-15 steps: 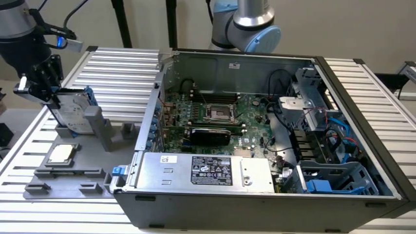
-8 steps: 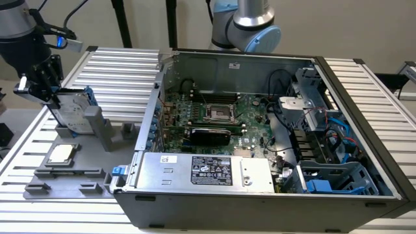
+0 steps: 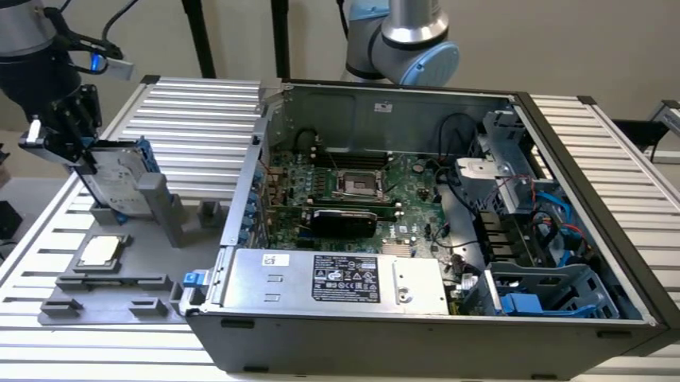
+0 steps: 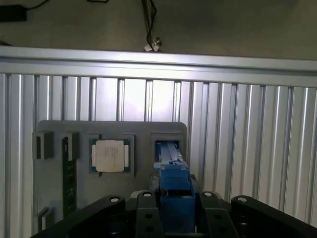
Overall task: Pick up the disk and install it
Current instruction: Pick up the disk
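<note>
The black pincer (image 4: 174,220) pinches the disk (image 4: 173,181) by its smooth blue plastic rails. The disk stands upright at the slot of the matte grey holder (image 4: 49,183), at nine o'clock from the open metal computer case (image 3: 425,342) in the exterior view. A ribbed aluminium worktop (image 3: 202,111) lies beneath.

Disk (image 3: 115,179): silver-grey face, bright blue rails, label probably white. Gripper (image 3: 79,157): black. Processor chip (image 3: 98,250): silver. Tray (image 3: 107,298): matte grey. Table (image 3: 202,111): ribbed silver stripes. Motherboard (image 3: 409,187): green. Power supply (image 3: 415,278): silver, black-and-white label.
</note>
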### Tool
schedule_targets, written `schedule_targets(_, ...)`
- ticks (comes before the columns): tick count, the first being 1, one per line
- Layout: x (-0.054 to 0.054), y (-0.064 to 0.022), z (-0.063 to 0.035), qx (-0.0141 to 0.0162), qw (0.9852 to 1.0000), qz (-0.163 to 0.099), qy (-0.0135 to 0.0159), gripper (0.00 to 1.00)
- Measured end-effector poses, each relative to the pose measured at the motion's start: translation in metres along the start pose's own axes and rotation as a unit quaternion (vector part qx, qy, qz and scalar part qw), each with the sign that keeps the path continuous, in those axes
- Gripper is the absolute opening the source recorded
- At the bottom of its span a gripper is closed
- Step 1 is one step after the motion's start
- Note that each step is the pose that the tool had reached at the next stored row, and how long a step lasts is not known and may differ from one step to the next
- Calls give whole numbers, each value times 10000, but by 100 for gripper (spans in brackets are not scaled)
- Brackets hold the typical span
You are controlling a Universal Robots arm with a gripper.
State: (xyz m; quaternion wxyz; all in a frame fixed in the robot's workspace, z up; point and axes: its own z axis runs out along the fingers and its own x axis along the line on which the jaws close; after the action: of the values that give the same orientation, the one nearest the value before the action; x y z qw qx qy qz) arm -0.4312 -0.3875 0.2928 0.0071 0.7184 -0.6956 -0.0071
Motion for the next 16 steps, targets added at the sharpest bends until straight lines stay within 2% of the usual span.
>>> schedule_targets(16,-23,-12,-705,-1,10000,0,0,33)
